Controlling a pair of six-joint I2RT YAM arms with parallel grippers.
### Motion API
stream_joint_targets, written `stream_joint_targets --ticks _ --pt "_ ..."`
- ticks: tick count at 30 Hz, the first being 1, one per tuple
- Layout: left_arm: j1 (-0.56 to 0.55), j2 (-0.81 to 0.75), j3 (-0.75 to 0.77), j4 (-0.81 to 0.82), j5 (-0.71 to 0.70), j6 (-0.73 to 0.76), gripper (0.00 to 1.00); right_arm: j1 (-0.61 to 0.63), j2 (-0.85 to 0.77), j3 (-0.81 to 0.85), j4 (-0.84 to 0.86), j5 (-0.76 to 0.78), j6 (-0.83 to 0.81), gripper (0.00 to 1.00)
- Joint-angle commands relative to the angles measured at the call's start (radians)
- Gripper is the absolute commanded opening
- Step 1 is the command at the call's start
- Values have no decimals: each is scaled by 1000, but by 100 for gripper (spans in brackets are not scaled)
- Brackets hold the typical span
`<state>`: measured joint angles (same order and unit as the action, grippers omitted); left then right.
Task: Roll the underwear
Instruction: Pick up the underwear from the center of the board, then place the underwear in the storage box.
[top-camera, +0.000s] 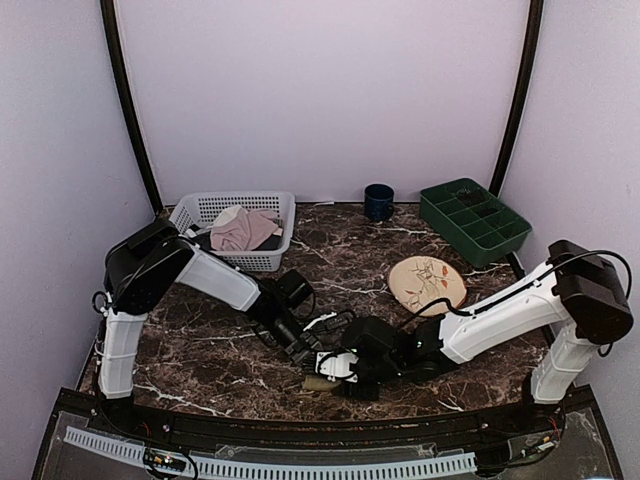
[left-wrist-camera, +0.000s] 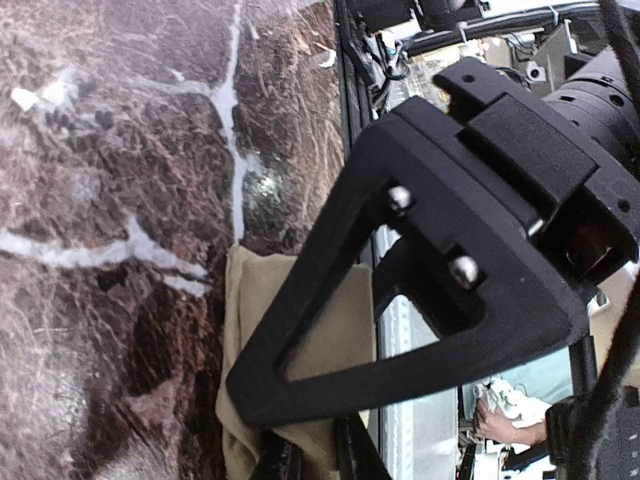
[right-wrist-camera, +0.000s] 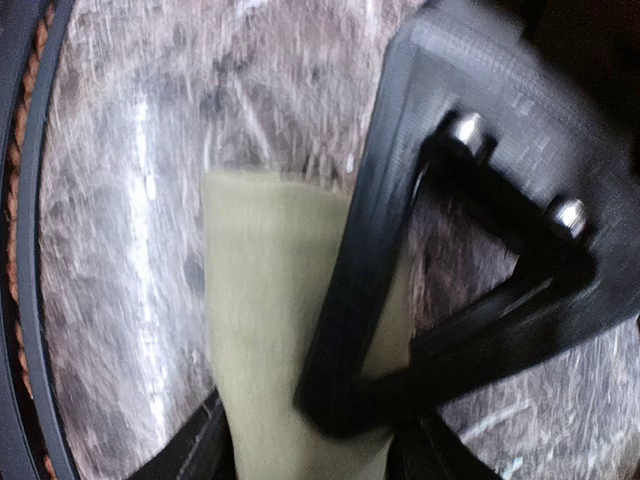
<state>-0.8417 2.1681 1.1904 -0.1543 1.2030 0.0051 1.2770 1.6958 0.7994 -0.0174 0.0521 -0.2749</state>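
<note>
The underwear (top-camera: 320, 383) is a small olive-khaki bundle on the marble table, close to its near edge. Both grippers meet over it. My left gripper (top-camera: 317, 358) reaches in from the left and my right gripper (top-camera: 346, 372) from the right. In the left wrist view the khaki cloth (left-wrist-camera: 300, 300) runs down into my left gripper (left-wrist-camera: 315, 465), whose jaws stand close together on it. In the blurred right wrist view the cloth (right-wrist-camera: 265, 300) fills the gap of my right gripper (right-wrist-camera: 310, 460). Each wrist view has the other gripper's black finger across it. The waistband is hidden.
A white basket (top-camera: 262, 260) at the back left holds a pale pink garment (top-camera: 245, 228) and a dark grey one (top-camera: 200, 240). A blue mug (top-camera: 378, 202) and a green compartment tray (top-camera: 473, 220) stand at the back. A round plate (top-camera: 427, 283) lies right of centre.
</note>
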Motion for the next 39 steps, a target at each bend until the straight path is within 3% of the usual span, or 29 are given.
stream_joint_targets --ticks 1,3,5,7,9,12,15,21,26,30,33,39 --pt "29 52 -9 -75 -29 70 5 24 42 -28 -80 64 17 50" --pt "31 54 -4 -90 -31 82 5 27 42 -14 -96 69 20 47" --pt "32 55 -2 -96 -34 87 5 28 57 -1 -115 70 20 36" --pt "33 54 1 -100 -36 93 5 28 74 9 -129 53 8 17" --pt "38 49 5 -106 -52 93 12 28 83 18 -140 29 3 0" --pt "57 -3 -21 -69 -78 57 37 28 72 29 -162 -5 22 0" --pt "98 -124 -70 -20 -144 11 54 21 47 31 -175 -24 68 0" --pt "194 -429 -164 -1 -440 -27 87 -57 -90 -3 -134 6 265 0" --pt "207 -679 -190 16 -722 -44 98 -186 -273 -25 -76 50 472 0" --pt "208 -821 -201 60 -895 -107 99 -291 -377 27 -131 180 628 0" --pt "209 -876 -195 64 -1028 -195 99 -379 -425 115 -224 274 721 0" --pt "211 -861 -114 -24 -1093 -235 99 -643 -408 329 -437 299 853 0"
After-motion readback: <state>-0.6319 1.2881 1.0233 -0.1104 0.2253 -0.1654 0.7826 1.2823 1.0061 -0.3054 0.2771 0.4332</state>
